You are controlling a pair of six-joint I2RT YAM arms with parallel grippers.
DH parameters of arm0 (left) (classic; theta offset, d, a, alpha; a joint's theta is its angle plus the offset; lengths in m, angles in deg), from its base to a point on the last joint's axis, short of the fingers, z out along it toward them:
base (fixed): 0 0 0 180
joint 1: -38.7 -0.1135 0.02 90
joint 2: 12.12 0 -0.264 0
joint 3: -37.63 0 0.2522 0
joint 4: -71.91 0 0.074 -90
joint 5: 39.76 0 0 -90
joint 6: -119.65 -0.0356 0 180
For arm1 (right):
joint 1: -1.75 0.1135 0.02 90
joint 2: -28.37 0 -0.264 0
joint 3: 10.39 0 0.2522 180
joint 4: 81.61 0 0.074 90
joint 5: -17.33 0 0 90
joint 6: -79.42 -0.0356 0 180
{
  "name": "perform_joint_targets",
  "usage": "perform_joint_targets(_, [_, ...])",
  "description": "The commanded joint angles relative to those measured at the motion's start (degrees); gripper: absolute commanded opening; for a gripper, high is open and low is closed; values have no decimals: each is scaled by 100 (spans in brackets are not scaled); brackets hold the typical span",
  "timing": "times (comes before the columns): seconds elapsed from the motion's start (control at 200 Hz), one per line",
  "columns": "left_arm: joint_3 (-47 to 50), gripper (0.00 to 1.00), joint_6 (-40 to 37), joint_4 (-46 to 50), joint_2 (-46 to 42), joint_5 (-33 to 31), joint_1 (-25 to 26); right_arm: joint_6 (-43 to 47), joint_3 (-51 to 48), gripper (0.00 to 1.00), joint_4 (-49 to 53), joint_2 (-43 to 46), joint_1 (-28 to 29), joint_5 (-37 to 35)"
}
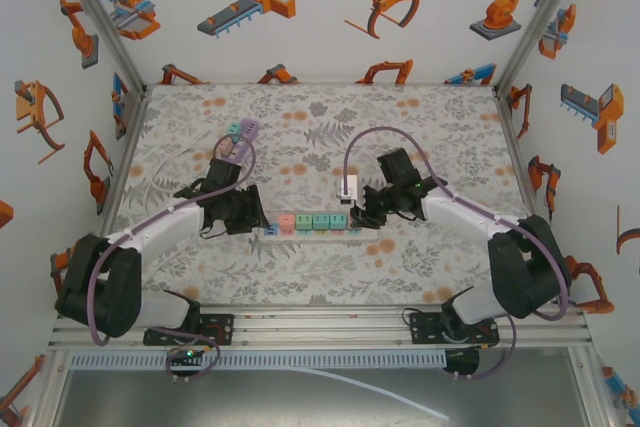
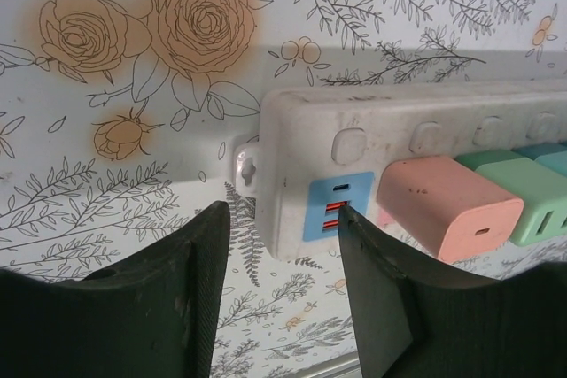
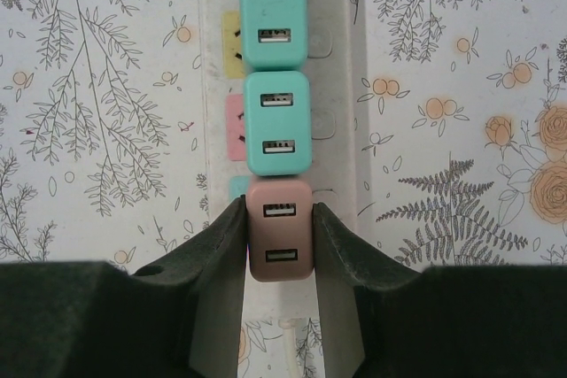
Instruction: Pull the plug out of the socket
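Across the middle of the table [image 1: 430,277], on the overhead camera, I see the power strip [image 1: 310,230] lying along the 9-to-3 o'clock line with a row of coloured plugs on it. My right pincer [image 1: 362,219] sits at its 3 o'clock end and my left pincer [image 1: 258,225] at its 9 o'clock end.

On the right wrist camera, the right pincer [image 3: 278,210] is clamped on a pinkish-brown plug [image 3: 280,245], with one finger [image 3: 217,263] pressed flat against each long side. That plug is seated in the power strip [image 3: 341,86] and is the nearest in the row. Two teal plugs [image 3: 273,13] stand beyond it toward 12 o'clock, each showing two USB ports.

On the left wrist camera, the left pincer [image 2: 282,214] stands astride the end of the power strip [image 2: 292,130]. The finger [image 2: 381,298] at 3 o'clock touches the blue USB panel [image 2: 332,192] on the strip's face. The other finger, at 9 o'clock, sits just beside the strip's end and its small mounting tab [image 2: 245,164]. The jaws stand partly apart, and I cannot tell whether they are squeezing the strip. A salmon plug [image 2: 447,205] comes next toward 3 o'clock, with green ones after it.

Overhead again, the right arm's white wrist camera sits just at 12 o'clock of the right pincer, its cable looping away. Some small lilac and green blocks [image 1: 241,130] lie toward 12 o'clock of the left pincer, well apart from the strip.
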Motion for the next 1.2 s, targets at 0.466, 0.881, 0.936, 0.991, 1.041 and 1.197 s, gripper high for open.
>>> perform_joint_targets(0.466, [15,44,-189,727,589,-898,427,141,380,21,208,-5,78,236])
perform_joint_targets(0.881, [-37,44,31,962,945,-1627,698,142,436,15,251,258,62,319])
perform_joint_targets(0.936, [-64,43,39,993,930,-1659,698,133,443,15,259,287,61,295])
perform_joint_targets(0.991, [-81,44,44,1012,916,-1671,709,134,439,14,270,308,56,286])
perform_joint_targets(1.041, [-101,43,53,1032,887,-1678,703,132,435,14,275,354,53,323])
perform_joint_targets(1.197, [-170,44,57,1048,769,-1581,711,106,418,14,305,451,27,316])
